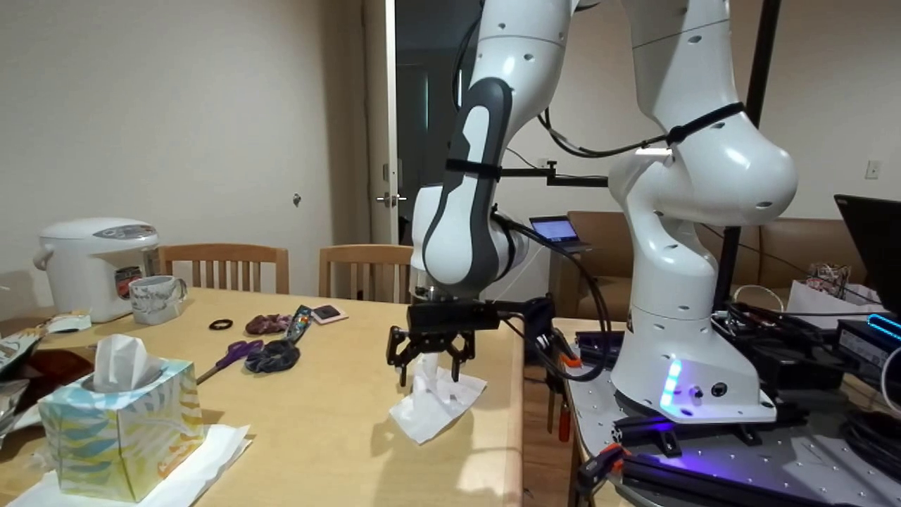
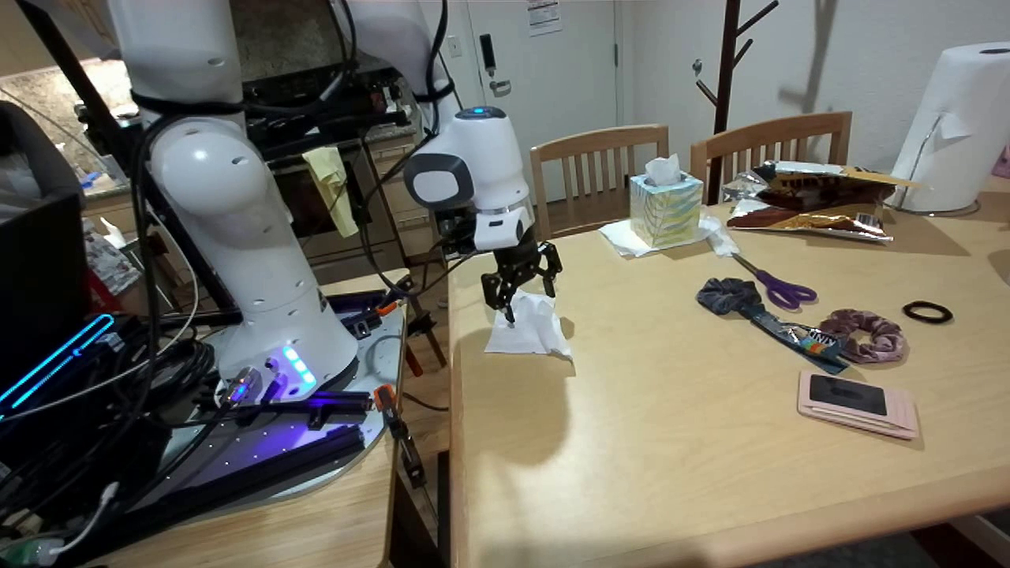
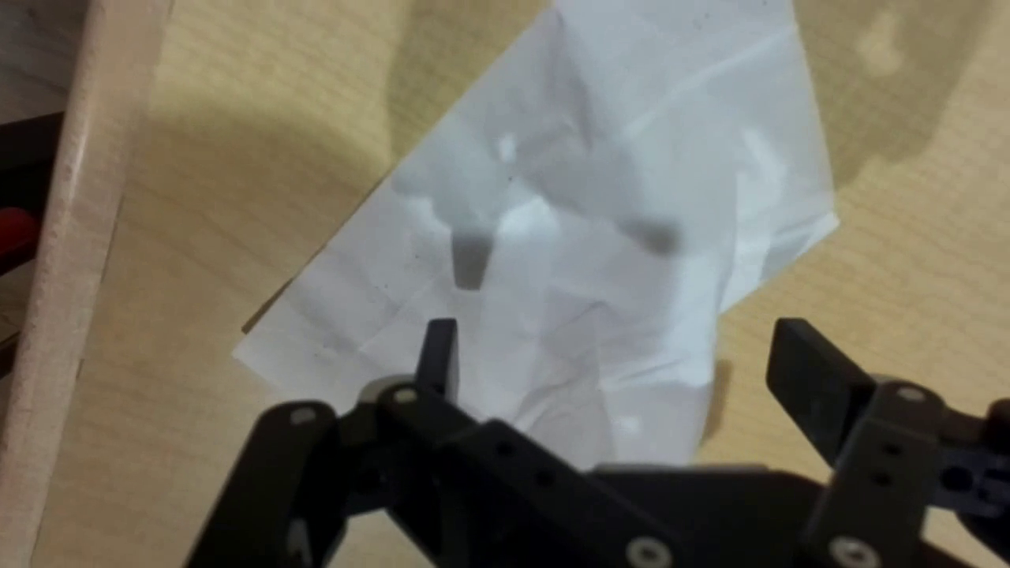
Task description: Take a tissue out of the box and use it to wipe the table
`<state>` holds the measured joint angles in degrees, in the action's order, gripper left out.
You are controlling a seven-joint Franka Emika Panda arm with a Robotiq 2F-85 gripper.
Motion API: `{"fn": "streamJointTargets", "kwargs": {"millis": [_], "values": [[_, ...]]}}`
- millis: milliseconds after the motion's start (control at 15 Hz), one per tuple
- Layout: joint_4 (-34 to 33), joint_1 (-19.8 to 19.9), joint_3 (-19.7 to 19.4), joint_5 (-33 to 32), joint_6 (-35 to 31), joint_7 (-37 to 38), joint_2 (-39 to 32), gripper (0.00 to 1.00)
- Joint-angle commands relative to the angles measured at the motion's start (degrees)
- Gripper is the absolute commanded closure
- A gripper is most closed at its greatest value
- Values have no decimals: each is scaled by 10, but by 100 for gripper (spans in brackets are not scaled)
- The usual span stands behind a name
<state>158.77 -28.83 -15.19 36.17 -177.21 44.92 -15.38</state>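
Though contact unclear, tissue on the table beneath the wide-apart jaws.

Clocked from the middle of an exterior view, one table is carrying one loose tissue at five o'clock, one tissue box and one paper-towel roll at two, one pair of scissors, two scrunchies, one wrapper and one black ring at three, and one wallet at four. Around nine o'clock in an exterior view, one mug, one pot and two chairs are standing.
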Motion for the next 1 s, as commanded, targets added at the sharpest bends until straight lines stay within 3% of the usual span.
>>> {"fn": "streamJointTargets", "kwargs": {"millis": [0, 467, 733, 933], "values": [[7, -76, -61, 33, 21, -37, 34, 0], [9, -161, -117, 58, 41, -72, 103, 0], [8, -185, -135, 32, 76, -88, 142, 0], [9, -189, -140, -21, 132, -96, 173, 0]]}}
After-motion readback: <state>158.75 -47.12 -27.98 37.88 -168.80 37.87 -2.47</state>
